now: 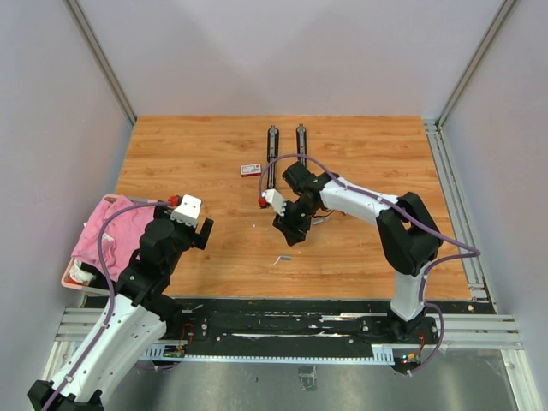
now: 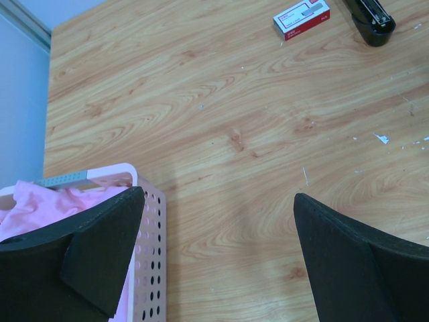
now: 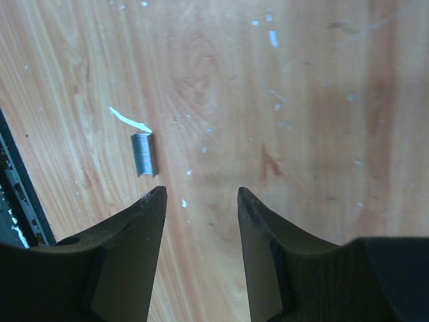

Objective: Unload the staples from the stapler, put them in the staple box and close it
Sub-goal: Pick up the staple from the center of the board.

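Two long black staplers lie side by side at the back middle of the table; one end of a stapler [image 2: 373,20] shows in the left wrist view. A short silvery strip of staples [image 3: 143,153] lies loose on the wood, just beyond my right gripper's left fingertip, and the same staples [image 1: 282,258] show from above. My right gripper [image 3: 201,194] hangs open over bare wood with nothing between its fingers. My left gripper [image 2: 218,201] stands wide open and empty at the table's left, beside the basket.
A small red-and-white box [image 1: 251,169] sits left of the staplers. A pink perforated basket [image 2: 146,268] holding pink cloth [image 1: 116,231] stands at the table's left edge. Tiny white flecks and a thin pale sliver [image 3: 131,119] dot the wood near the staples.
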### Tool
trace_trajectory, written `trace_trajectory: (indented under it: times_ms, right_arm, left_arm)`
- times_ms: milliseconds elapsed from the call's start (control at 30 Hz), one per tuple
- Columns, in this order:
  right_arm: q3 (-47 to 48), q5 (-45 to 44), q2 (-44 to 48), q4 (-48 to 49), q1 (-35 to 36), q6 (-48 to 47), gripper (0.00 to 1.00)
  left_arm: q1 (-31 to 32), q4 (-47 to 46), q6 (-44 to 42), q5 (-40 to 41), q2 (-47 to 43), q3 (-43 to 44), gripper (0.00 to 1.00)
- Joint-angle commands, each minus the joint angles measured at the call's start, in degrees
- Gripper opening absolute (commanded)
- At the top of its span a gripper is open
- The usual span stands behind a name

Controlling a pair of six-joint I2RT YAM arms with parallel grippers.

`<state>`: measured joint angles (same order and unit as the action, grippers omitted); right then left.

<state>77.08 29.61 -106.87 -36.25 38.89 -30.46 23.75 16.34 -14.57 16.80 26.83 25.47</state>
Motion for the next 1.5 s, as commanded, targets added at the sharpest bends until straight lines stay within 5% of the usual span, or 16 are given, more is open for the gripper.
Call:
trace_trajectory:
  times_ms: [0, 1467]
  right_arm:
    - [2.7, 1.9, -1.2, -4.7, 3.0, -3.1, 0.48]
    - [3.8, -7.7, -8.4, -5.4, 10.5, -4.1, 0.34]
  left_arm:
    - [-0.5, -2.0, -0.4, 0.4, -0.6, -0.2, 0.98]
    - [-0.6, -2.2, -0.4, 0.8, -0.4, -0.3, 0.98]
